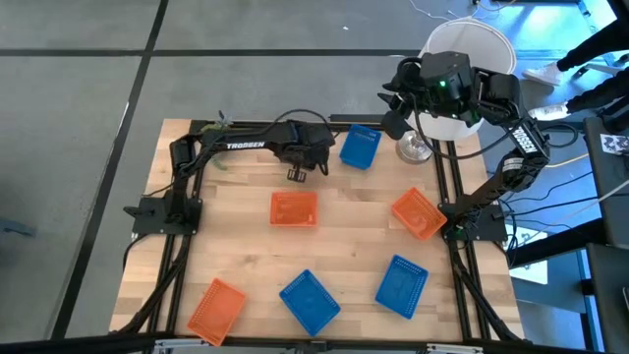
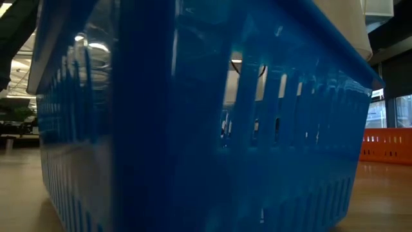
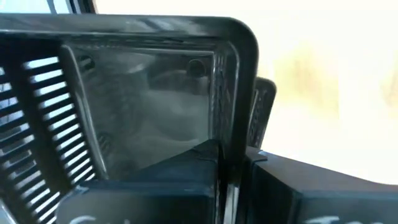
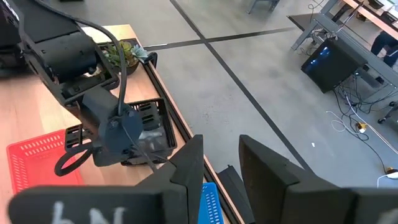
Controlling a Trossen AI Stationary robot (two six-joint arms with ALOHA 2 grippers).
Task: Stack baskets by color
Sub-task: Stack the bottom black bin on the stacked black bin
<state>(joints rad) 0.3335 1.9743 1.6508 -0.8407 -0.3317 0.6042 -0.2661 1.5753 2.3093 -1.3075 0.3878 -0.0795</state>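
Note:
My left gripper (image 1: 298,169) is over the table's far middle, shut on a black basket (image 4: 148,127) that the arm mostly hides in the high view. A second black rim (image 3: 264,106) shows just behind that basket. Three orange baskets (image 1: 294,208) (image 1: 418,212) (image 1: 216,310) and three blue baskets (image 1: 360,146) (image 1: 401,285) (image 1: 310,300) lie apart, flat on their bottoms on the wooden table. My right gripper (image 4: 217,168) hangs open, high over the far right corner, with nothing between its fingers. My left gripper holds the black basket by one side wall (image 3: 225,134), near a corner of the rim. One finger (image 3: 143,193) is inside the basket and one (image 3: 317,199) outside, pinching the wall. The fingers slant down from above. Whether the basket is clear of the table I cannot tell.
A big white lampshade (image 1: 467,59) and a shiny metal piece (image 1: 414,147) stand at the far right corner. A small green plant (image 1: 211,128) sits at the far left edge. A blue basket (image 2: 193,129) fills the low view; an orange one (image 2: 386,145) shows beyond.

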